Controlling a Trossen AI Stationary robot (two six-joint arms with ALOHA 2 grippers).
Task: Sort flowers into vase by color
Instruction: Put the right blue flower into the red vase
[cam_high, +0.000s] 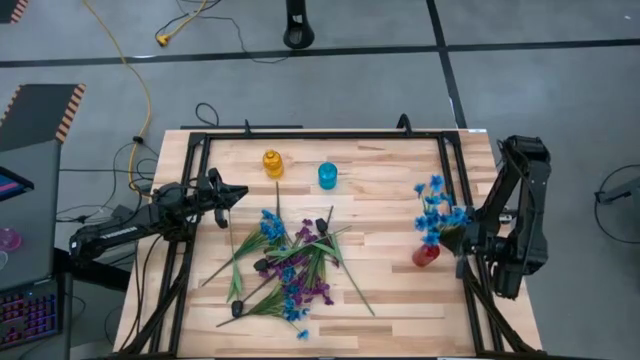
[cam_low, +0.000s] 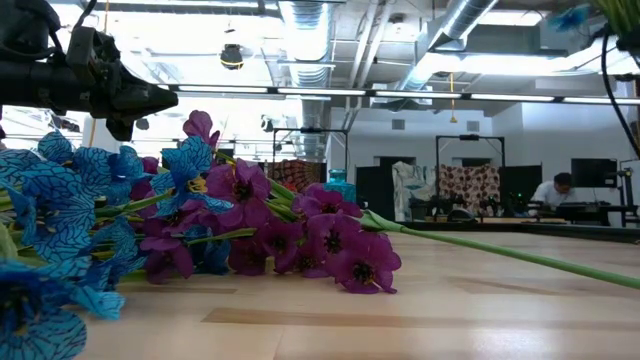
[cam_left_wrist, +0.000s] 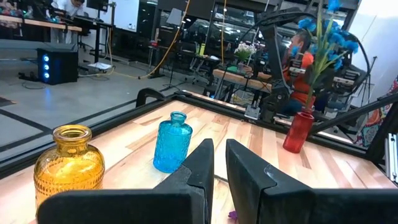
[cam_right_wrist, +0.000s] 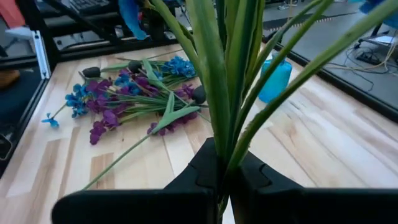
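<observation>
Flowers heaped mid-surface, blue sprigs standing in a red vase

A tangle of blue and purple flowers (cam_high: 285, 265) lies on the wooden surface (cam_high: 380, 220); a yellow bottle (cam_high: 272, 163) and blue bottle (cam_high: 327, 175) stand behind it, the left claw (cam_high: 238, 193) hovers beside it, and the right claw (cam_high: 452, 237) grips blue sprigs (cam_high: 437, 212) in the red vase (cam_high: 425, 255)

The high view looks straight down on the whole table (cam_high: 400, 215) from well above, both arms inside its edges; the low view sits at table-top height, facing level across the boards into the room, pressed close against the pile of flowers (cam_low: 250, 235); the left wrist view looks forward over the table toward the yellow vase (cam_left_wrist: 68, 165), blue vase (cam_left_wrist: 172, 142) and red vase (cam_left_wrist: 298, 130); the right wrist view peers through held stems toward the same pile (shared with both fixed views).
</observation>
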